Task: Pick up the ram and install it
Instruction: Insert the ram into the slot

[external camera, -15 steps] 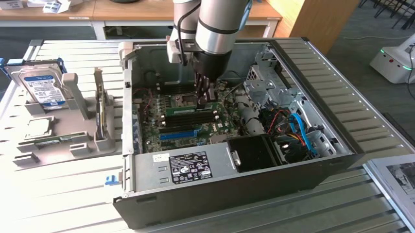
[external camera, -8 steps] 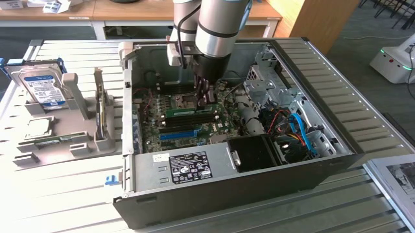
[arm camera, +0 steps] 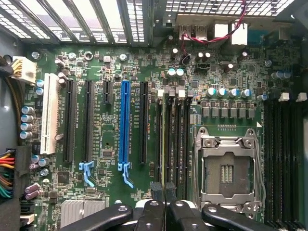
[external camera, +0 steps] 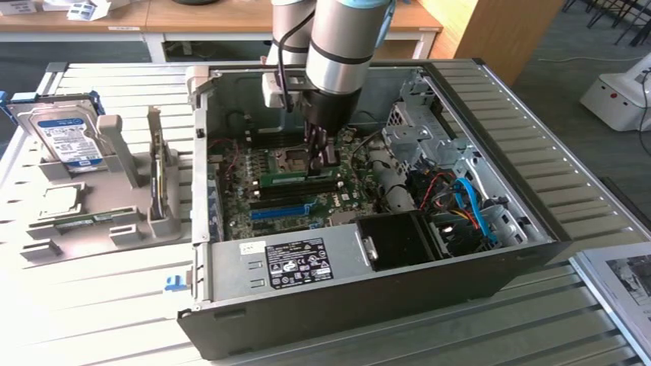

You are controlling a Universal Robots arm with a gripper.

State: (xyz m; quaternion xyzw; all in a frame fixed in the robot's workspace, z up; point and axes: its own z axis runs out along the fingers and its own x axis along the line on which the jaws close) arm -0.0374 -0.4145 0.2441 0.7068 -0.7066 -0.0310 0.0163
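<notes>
The ram (external camera: pixel 295 181) is a thin green stick standing on edge in a memory slot of the motherboard (external camera: pixel 239 206), inside the open computer case (external camera: pixel 508 191). My gripper (external camera: pixel 325 162) reaches down into the case and is right at the stick's end toward the exterior view's right. In the wrist view the ram (arm camera: pixel 163 139) shows edge-on as a thin line along the slot, running in between my black fingertips (arm camera: pixel 156 188). The gripper (arm camera: pixel 164 197) is shut on the ram's sides.
The open silver processor socket (arm camera: pixel 226 168) lies beside the memory slots, and a long blue slot (arm camera: pixel 125 125) on the other side. A power supply (external camera: pixel 295 263) and cables (external camera: pixel 463 202) crowd the case. Outside it, a grey holder (external camera: pixel 102 221) carries a hard drive (external camera: pixel 66 137).
</notes>
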